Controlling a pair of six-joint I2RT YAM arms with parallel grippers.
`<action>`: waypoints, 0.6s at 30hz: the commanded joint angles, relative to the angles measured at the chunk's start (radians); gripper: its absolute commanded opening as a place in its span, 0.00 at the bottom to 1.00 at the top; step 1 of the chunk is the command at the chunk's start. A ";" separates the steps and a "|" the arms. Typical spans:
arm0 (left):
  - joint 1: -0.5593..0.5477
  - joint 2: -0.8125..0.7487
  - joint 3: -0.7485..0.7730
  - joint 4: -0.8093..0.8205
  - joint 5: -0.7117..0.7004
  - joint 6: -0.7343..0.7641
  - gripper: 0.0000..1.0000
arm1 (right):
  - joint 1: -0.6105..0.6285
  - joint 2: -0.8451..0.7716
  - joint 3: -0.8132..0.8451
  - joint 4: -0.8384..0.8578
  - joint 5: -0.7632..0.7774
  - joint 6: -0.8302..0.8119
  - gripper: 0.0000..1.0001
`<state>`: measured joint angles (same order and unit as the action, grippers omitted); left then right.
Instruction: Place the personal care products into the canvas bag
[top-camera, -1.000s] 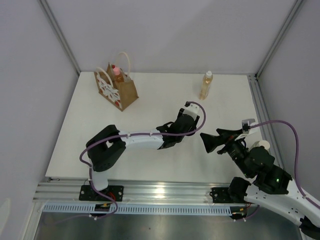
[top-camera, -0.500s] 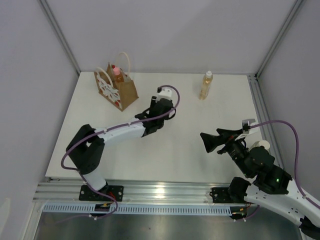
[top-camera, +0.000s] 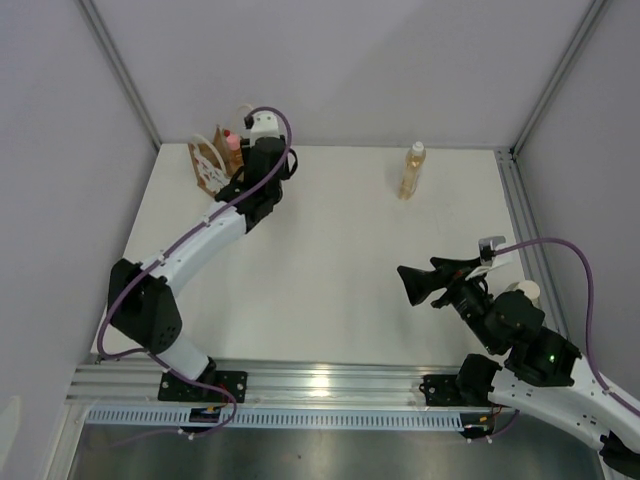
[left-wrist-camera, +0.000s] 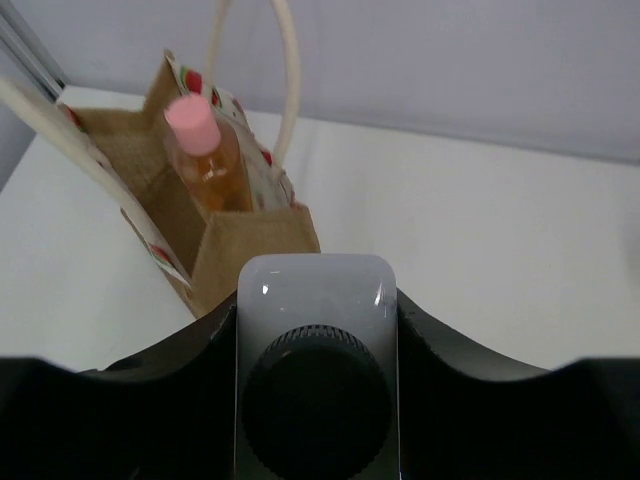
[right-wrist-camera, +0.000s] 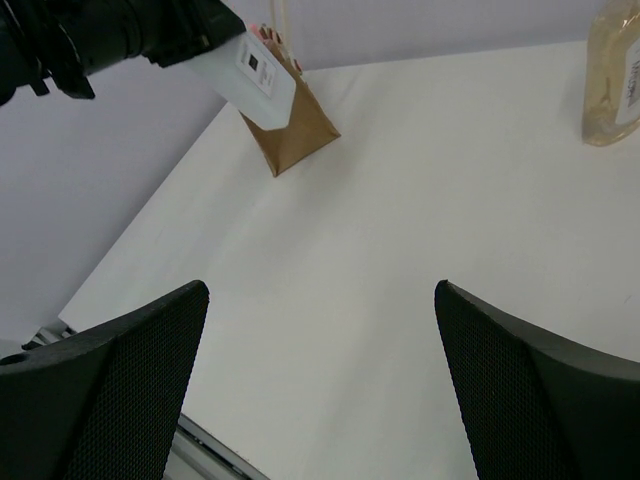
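A: Grippers?
B: The right gripper (top-camera: 407, 285) is apart, over the near-right bench (top-camera: 300, 290). The left gripper (top-camera: 258, 152) is clamped on the white bottle (left-wrist-camera: 317, 300), raised by the bag (left-wrist-camera: 250, 240) at the far-left corner.
A: Other bottles?
B: The peach bottle (left-wrist-camera: 207, 165) is inside the bag; the amber bottle (top-camera: 411, 172) is upright at the far edge.

white table (top-camera: 330, 260), pale lilac walls (top-camera: 350, 60), perhaps aluminium corner posts (top-camera: 120, 70)

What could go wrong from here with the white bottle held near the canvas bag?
The white rectangular bottle with a black cap, held by the left hand, seems nearer the end wall of the tan canvas bag than its opening; released, it might strike the rim and tip the bag. It might knock the peach bottle with a pink cap inside. The cream loop handles could snag the hand.
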<state>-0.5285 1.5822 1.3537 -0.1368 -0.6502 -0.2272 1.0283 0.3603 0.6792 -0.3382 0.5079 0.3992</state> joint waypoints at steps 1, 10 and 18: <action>0.044 -0.074 0.143 0.150 -0.026 0.055 0.00 | 0.004 0.012 0.003 0.031 -0.002 0.006 0.99; 0.174 0.022 0.300 0.232 -0.032 0.108 0.00 | 0.004 0.006 0.011 0.021 -0.020 0.012 0.99; 0.261 0.099 0.351 0.313 -0.061 0.120 0.00 | 0.004 0.003 0.011 0.025 -0.051 0.015 0.99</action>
<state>-0.2932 1.6783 1.6146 -0.0059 -0.6777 -0.1307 1.0283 0.3660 0.6792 -0.3382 0.4782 0.4099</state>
